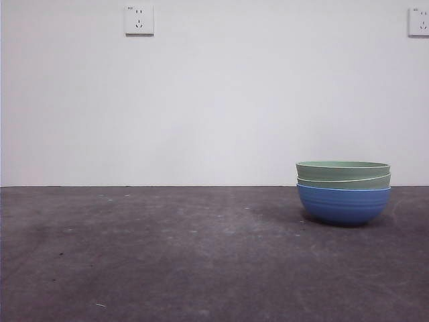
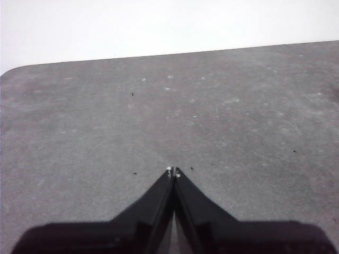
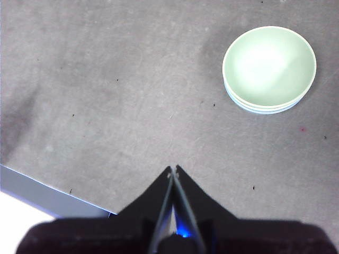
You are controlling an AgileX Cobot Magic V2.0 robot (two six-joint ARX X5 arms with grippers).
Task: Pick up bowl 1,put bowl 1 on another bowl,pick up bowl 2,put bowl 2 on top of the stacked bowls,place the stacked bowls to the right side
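the right gripper (image 3: 173, 168) hangs high over bare bench (image 3: 106, 95), its jaws pressed together on nothing, well apart from the stack (image 3: 269, 69). the left gripper (image 2: 173, 171) is likewise closed and empty above bench, no bowls in its view. the stack (image 1: 343, 192) sits on the right side: two green bowls nested in the blue bowl (image 1: 343, 204). the task looks done; best now is to keep both arms clear of the bowls.

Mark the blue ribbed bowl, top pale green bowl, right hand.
blue ribbed bowl (image 1: 343, 204), front view, outer wall.
top pale green bowl (image 3: 269, 64), right wrist view, inner floor.
right hand (image 3: 173, 169), right wrist view, between shut fingertips.
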